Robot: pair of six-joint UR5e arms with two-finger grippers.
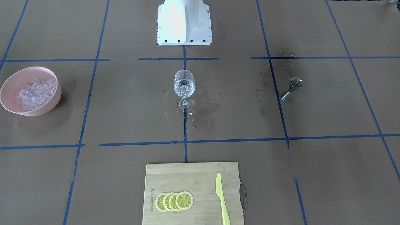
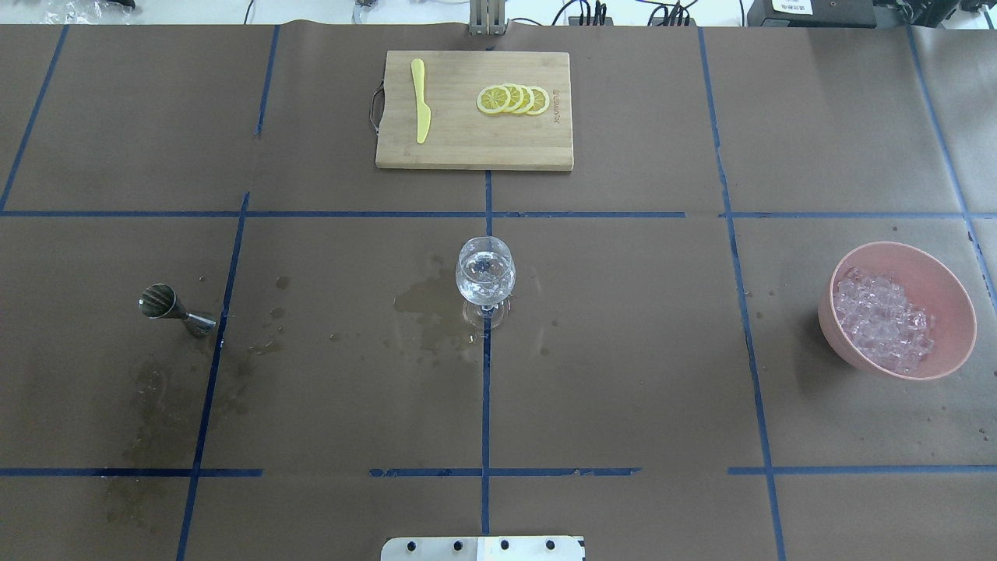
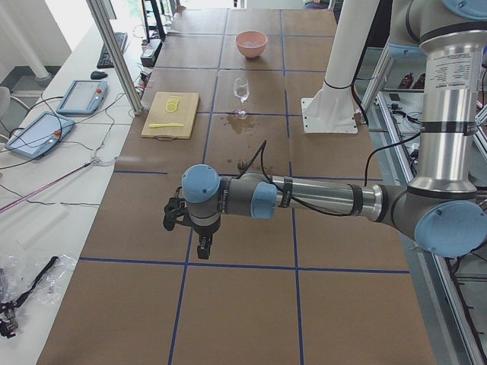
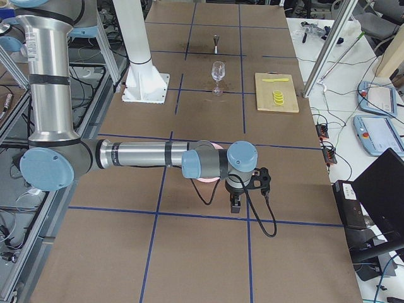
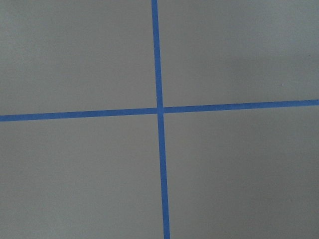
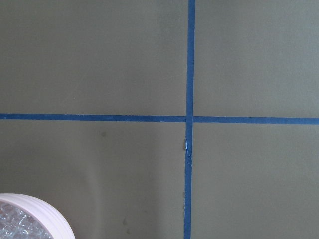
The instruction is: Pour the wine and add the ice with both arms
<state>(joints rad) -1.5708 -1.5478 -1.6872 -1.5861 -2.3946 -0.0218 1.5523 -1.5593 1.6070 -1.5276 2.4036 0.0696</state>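
Note:
A stemmed glass [image 1: 184, 87] stands upright at the table's middle, also in the overhead view [image 2: 484, 273]. It holds clear wine [image 1: 184, 91] and what look like clear cubes. A pink bowl [image 1: 53, 102] of ice [image 1: 34, 92] sits on my right side [image 2: 903, 251]. A steel jigger [image 1: 291, 89] stands empty on my left side [image 2: 175, 306]. My left gripper [image 3: 204, 247] hangs over the table's left part; my right gripper [image 4: 237, 203] hangs just beyond the bowl. Both show only in side views, so I cannot tell if they are open.
A bamboo cutting board [image 2: 467, 148] with lemon slices [image 2: 514, 99] and a yellow knife [image 2: 420, 109] lies at the far edge. Wet stains [image 2: 424, 312] mark the paper near the glass and jigger. The white base block [image 1: 184, 22] stands in front of the glass.

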